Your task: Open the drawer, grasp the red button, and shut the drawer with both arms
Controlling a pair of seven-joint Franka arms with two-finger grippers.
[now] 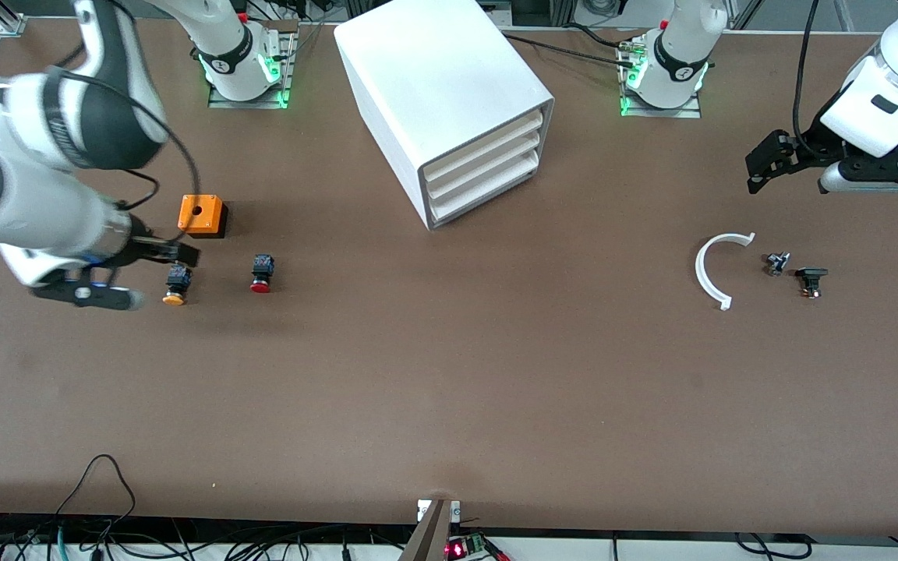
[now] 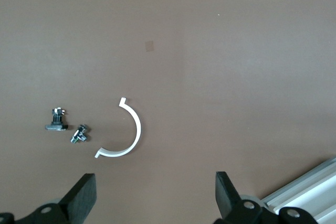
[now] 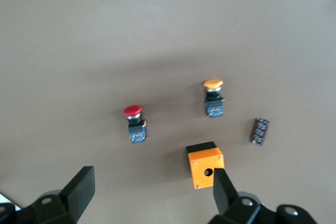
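- The likeliest slip is picking the wrong cap: the button [image 1: 261, 274] (red cap) lies on the worktop [image 1: 449, 389] toward the right arm's end from the cabinet [image 1: 449, 109] and nearer the front camera, with the orange-capped button [image 1: 175, 284] and the orange cube [image 1: 201, 214] close by.
- The drawer [image 1: 488, 187], lowest of the cabinet's three, looks shut; a glancing pull could shove the whole cabinet.
- The right claw [image 3: 152, 195] hangs open over the orange-capped button, empty.
- The left claw [image 2: 156, 198] waits open, well off toward the left arm's end from the cabinet, near a white arc piece [image 1: 714, 269].
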